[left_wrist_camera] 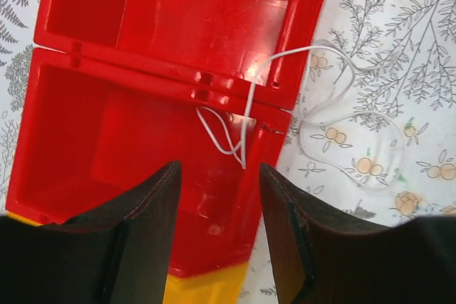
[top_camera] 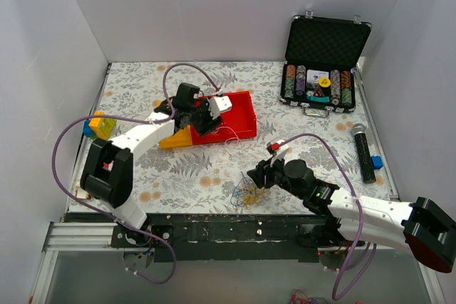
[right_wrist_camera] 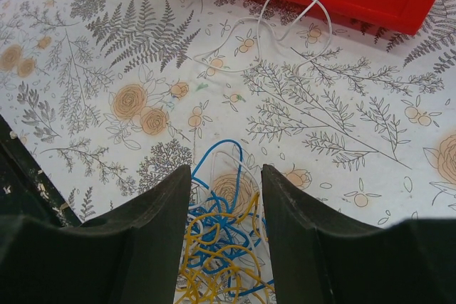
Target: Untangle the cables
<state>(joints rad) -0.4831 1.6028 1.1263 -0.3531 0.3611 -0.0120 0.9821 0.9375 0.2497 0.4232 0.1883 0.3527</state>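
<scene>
Right fingers (right_wrist_camera: 153, 247) open above the cables (right_wrist_camera: 217, 243)

The worktop (right_wrist_camera: 342, 126) is white, printed with grey ferns and small orange blossoms. The cables (right_wrist_camera: 217, 247) are blue and yellow-orange, with one white strand (left_wrist_camera: 306, 49). The box (left_wrist_camera: 142, 76) is glossy red, yellow at one end.
</scene>
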